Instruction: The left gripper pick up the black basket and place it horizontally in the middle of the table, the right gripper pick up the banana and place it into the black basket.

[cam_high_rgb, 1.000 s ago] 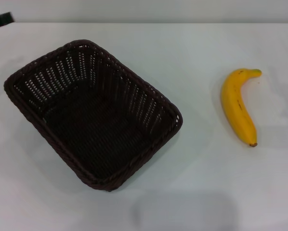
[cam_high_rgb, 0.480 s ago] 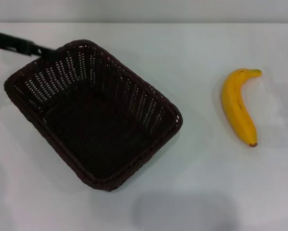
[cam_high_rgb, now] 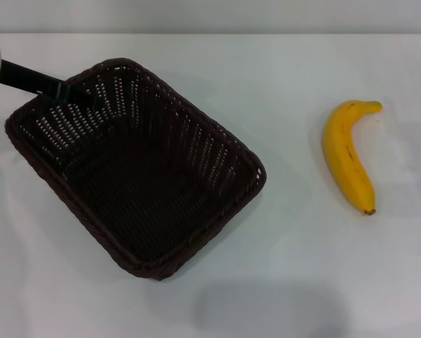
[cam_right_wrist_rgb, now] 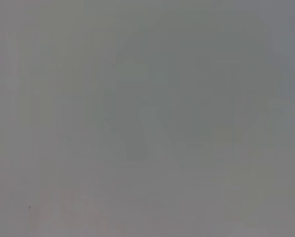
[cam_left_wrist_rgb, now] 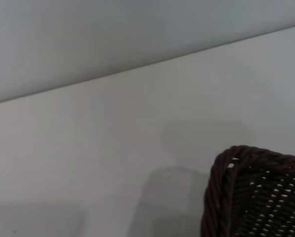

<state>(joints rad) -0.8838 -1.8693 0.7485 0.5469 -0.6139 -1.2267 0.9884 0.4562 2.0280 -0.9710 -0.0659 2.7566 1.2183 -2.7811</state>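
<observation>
The black basket (cam_high_rgb: 147, 176) sits at an angle on the left half of the white table (cam_high_rgb: 302, 267), open side up and empty. The left gripper (cam_high_rgb: 80, 93) reaches in from the far left as a slim black bar with a silver-grey end. Its tip lies over the basket's far left rim. One braided corner of the basket (cam_left_wrist_rgb: 256, 197) shows in the left wrist view. The yellow banana (cam_high_rgb: 348, 155) lies on the table to the right, well apart from the basket, stem end pointing away. The right gripper is out of view; the right wrist view shows only a blank grey surface.
The table's far edge (cam_high_rgb: 267, 33) runs along the top of the head view, with a grey wall behind it. Bare white tabletop lies between the basket and the banana and along the near side.
The left arm has come in from the far left edge and reached farther right, onto the basket's far left rim. The basket and the banana have not moved.
</observation>
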